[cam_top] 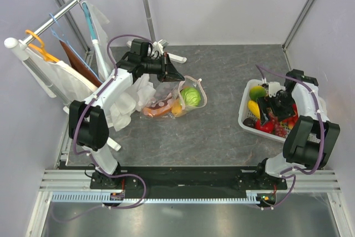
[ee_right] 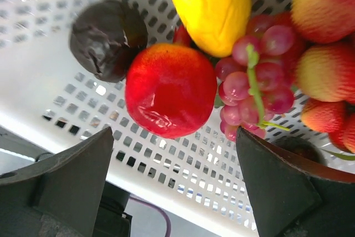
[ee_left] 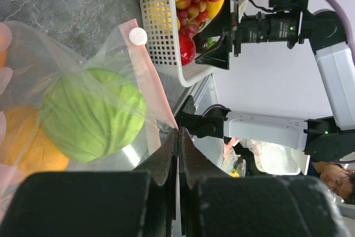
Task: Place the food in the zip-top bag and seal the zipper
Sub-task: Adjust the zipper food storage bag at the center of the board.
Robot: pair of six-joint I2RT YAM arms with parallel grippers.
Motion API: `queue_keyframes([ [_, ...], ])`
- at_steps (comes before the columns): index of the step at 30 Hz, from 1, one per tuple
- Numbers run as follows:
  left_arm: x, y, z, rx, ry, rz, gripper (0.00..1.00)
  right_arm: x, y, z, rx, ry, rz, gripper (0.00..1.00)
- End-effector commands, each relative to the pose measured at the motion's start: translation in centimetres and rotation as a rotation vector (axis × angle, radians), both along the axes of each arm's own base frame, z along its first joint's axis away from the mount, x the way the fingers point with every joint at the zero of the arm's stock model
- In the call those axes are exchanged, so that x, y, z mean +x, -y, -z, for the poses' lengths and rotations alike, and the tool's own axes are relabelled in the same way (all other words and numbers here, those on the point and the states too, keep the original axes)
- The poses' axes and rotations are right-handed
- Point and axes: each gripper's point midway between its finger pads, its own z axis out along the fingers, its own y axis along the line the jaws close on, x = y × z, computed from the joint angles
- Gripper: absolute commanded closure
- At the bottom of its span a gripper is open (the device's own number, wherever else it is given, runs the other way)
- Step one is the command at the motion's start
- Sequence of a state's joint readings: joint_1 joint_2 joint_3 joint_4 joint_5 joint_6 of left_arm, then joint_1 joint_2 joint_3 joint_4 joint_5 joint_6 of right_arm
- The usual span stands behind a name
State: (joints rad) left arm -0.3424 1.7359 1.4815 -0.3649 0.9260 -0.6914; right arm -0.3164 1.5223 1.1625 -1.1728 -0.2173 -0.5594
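Observation:
The zip-top bag lies left of centre, holding the green cabbage, orange pieces and the long orange-brown piece. My left gripper is shut on the bag's mouth edge; in the left wrist view its jaws pinch the film beside the pink zipper strip, with the white slider further along. The cabbage shows through the plastic. My right gripper is open, just above the fruit in the white basket. Its fingers are spread above a red apple without touching it.
The basket also holds a yellow piece, pink grapes, a dark purple fruit and red-yellow fruits. A rack with hangers and white cloth stands at the left, and crumpled white cloth lies next to the bag.

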Motion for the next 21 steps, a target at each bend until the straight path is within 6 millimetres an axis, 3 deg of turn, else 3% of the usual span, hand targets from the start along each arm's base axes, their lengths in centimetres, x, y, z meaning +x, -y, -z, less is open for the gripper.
queue_keyframes([
  [1,-0.8,0.0,-2.6,-0.048,0.063,0.036,0.98,1.8,-0.7,-2.9,0.040,0.083,0.005,0.02],
  [6,-1.3,0.0,-2.7,-0.052,0.060,0.044,0.98,4.9,-3.7,-9.0,0.207,0.273,0.011,0.05],
  [11,-1.5,0.0,-2.7,-0.054,0.066,0.053,0.98,9.6,-10.0,-14.3,0.522,0.407,0.039,0.33],
  [13,-1.4,0.0,-2.8,-0.056,0.063,0.053,0.98,10.8,-13.1,-15.2,0.591,0.431,0.015,0.39],
  [14,-1.5,0.0,-2.8,-0.056,0.059,0.050,0.98,12.5,-14.1,-15.4,0.604,0.497,-0.002,0.39],
  [16,-1.5,-0.1,-2.8,-0.054,0.059,0.052,0.98,13.0,-17.7,-15.9,0.668,0.482,0.017,0.39],
  [17,-1.7,-0.1,-2.8,-0.052,0.055,0.057,0.98,14.0,-18.3,-16.0,0.679,0.522,0.019,0.39],
  [19,-1.8,-0.2,-3.1,-0.047,0.066,0.065,0.98,14.0,-21.6,-15.5,0.703,0.493,-0.014,0.39],
  [21,-1.9,-0.3,-3.1,-0.042,0.075,0.067,0.98,14.2,-22.9,-15.0,0.700,0.482,-0.047,0.39],
])
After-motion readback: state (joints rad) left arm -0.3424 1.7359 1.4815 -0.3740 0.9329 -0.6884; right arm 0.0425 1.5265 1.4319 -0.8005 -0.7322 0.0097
